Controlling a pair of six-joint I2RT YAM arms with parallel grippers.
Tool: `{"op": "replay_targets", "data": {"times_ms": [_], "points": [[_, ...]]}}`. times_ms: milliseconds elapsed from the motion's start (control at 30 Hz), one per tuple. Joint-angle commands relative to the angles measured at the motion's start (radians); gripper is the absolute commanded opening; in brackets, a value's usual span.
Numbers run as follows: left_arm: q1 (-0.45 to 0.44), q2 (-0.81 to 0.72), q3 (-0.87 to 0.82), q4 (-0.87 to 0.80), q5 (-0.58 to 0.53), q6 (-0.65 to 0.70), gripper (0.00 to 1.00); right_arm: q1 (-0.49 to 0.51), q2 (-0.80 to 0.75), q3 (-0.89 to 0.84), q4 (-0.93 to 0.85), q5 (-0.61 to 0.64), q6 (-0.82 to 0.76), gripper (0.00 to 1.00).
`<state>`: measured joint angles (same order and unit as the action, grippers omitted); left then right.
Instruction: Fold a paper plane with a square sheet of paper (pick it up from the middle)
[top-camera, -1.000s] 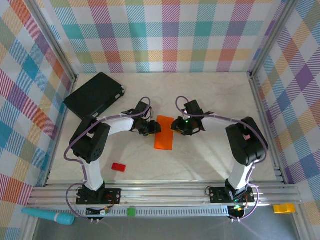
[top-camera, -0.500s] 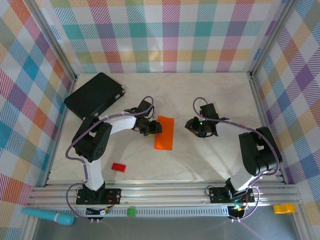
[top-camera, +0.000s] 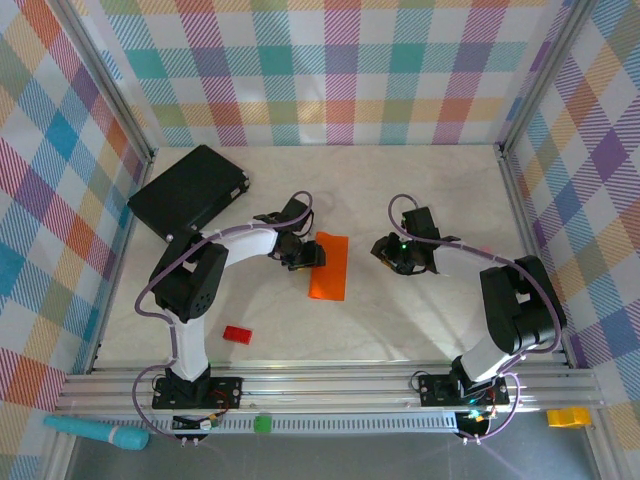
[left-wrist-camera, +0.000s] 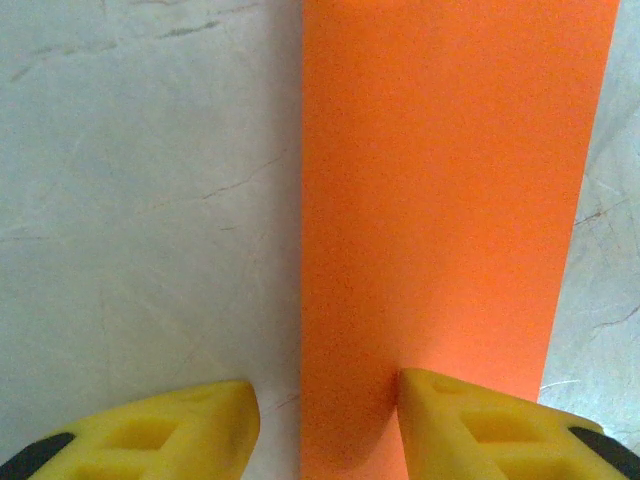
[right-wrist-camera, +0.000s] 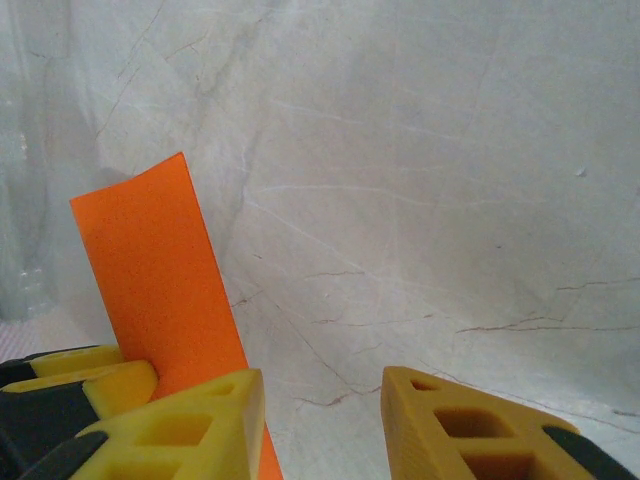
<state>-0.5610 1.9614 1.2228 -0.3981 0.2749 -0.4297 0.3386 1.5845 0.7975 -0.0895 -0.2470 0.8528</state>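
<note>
Pulled back from the orange sheet (top-camera: 328, 266) since a second ago, my right gripper (top-camera: 392, 255) well to its right, fingers apart on nothing, my left gripper (left-wrist-camera: 325, 410) at its left edge, fingers spread, one tip on the sheet, sheet lying flat, folded narrow

Both arms (top-camera: 240, 240) are white and black, with lilac cables (top-camera: 392, 210) and yellow-tipped black fingers (left-wrist-camera: 470, 430).

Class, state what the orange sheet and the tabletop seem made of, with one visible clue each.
Orange sheet: thin matte paper, apparently; uniform colour, crisp straight edges. Tabletop: pale marble-look surface with dark veins; stone or printed laminate, unclear.
</note>
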Motion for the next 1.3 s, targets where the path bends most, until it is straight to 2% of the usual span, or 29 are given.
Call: {"op": "replay_targets", "data": {"times_ms": [0,700,1267], "points": [[-0.04,0.167,-0.066,-0.017,-0.042,0.022,0.46,-0.009,-0.004,-0.01,0.023,-0.015,-0.001,0.35],[-0.04,0.186,-0.063,0.016,-0.046,-0.043,0.46,-0.01,0.001,-0.021,0.063,-0.062,-0.005,0.35],[-0.04,0.195,-0.052,0.009,-0.005,0.021,0.44,-0.008,0.035,-0.027,0.097,-0.11,-0.009,0.34]]}}
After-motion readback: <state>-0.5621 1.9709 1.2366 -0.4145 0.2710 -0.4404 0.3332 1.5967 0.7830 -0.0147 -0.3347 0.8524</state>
